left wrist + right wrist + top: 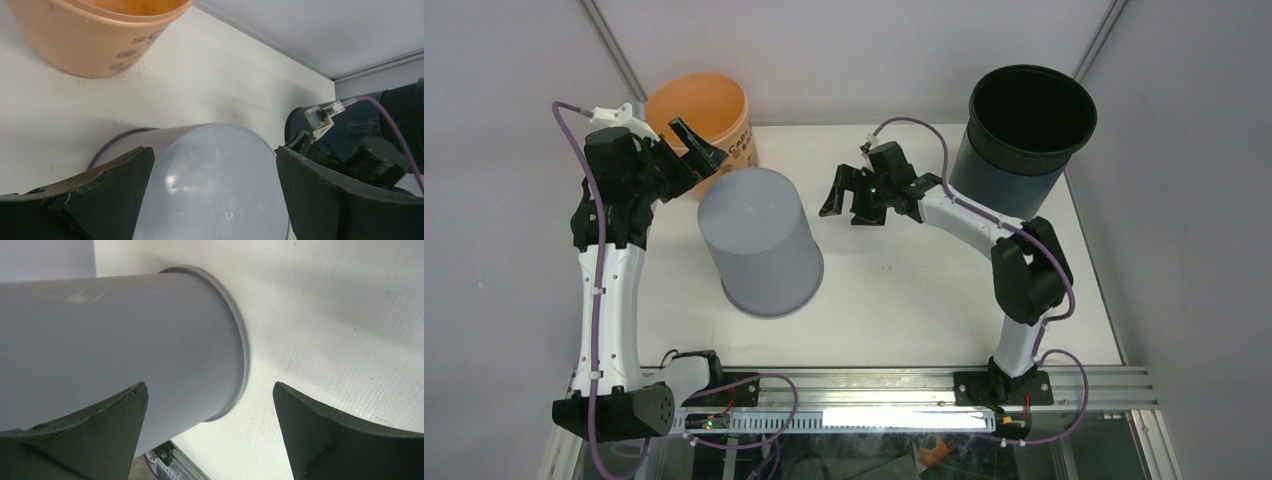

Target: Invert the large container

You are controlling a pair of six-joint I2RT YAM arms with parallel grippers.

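The right gripper's (209,390) dark fingers (90,435) fill the bottom of its wrist view, spread wide with nothing between them. Just past them is the grey container's (125,340) side, its rim flat on the white table (325,330). From above, this gripper (844,213) hangs a little to the container's (759,240) right, clear of it. The left gripper (704,150) is also spread wide and hovers off the container's back left, looking at its closed base (220,175). The container stands upside down, centre-left on the table (904,300). An orange bucket (699,110) stands upright at the back left, and a dark pot (1029,130) at the back right.
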